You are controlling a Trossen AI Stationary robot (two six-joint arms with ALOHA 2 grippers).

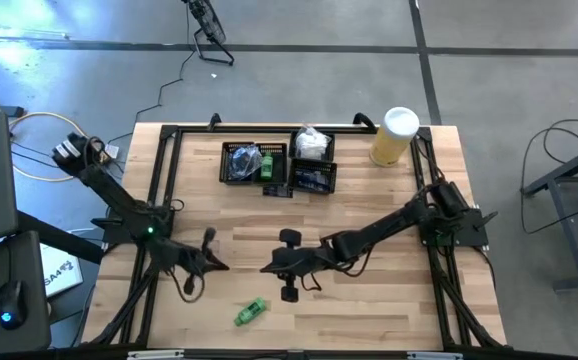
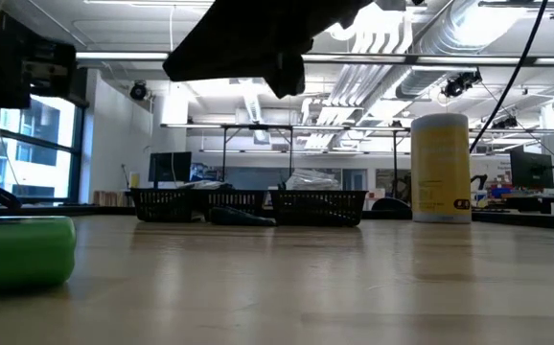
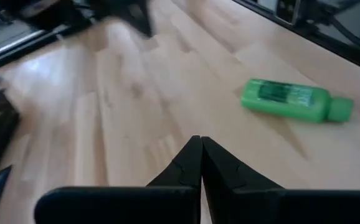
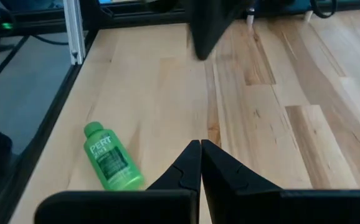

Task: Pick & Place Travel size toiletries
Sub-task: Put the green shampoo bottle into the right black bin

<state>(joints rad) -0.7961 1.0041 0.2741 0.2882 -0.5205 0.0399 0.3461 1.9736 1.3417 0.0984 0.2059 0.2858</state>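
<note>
Green bottle (image 1: 251,312) lying flat near the table's front edge, long axis slanted, between and forward of both empty, closed grippers, the right gripper (image 1: 287,268) apparently nearer than the left gripper (image 1: 209,262).

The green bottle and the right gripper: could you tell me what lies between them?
Only bare wood. In the high view the green bottle lies apart from the shut right gripper, with nothing between.
</note>
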